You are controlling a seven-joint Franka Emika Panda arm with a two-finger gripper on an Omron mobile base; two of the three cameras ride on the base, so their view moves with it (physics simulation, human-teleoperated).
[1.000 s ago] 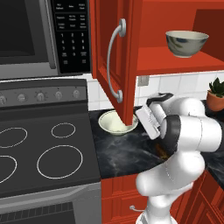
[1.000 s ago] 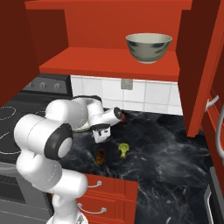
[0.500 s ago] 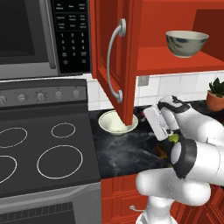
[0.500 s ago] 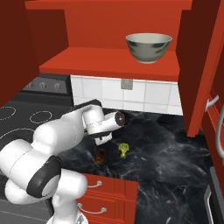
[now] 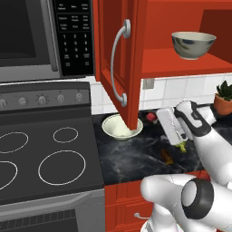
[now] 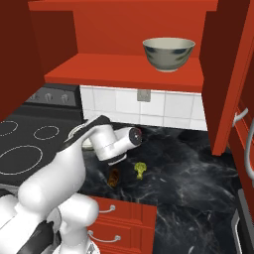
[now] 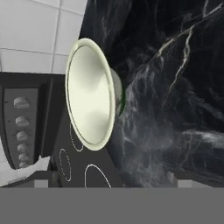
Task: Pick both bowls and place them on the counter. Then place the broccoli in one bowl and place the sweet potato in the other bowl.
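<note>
The two-finger gripper (image 6: 138, 135) is spread and empty; the deeper grey-mottled ceramic bowl (image 6: 168, 53) waits on the red shelf (image 6: 124, 69) — could be knocked off by a careless reach.

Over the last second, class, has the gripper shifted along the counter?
Yes. In the left base view the gripper has swung right, away from the shallow bowl by the stove, toward the potted plant.

Cabinet door (image 5: 118, 63) hides the back of the shallower bowl (image 5: 120, 128), the arm covers most of the broccoli (image 5: 181, 147) in the left base view, and the gripper's fingertips show at the bottom of the hand view.
</note>
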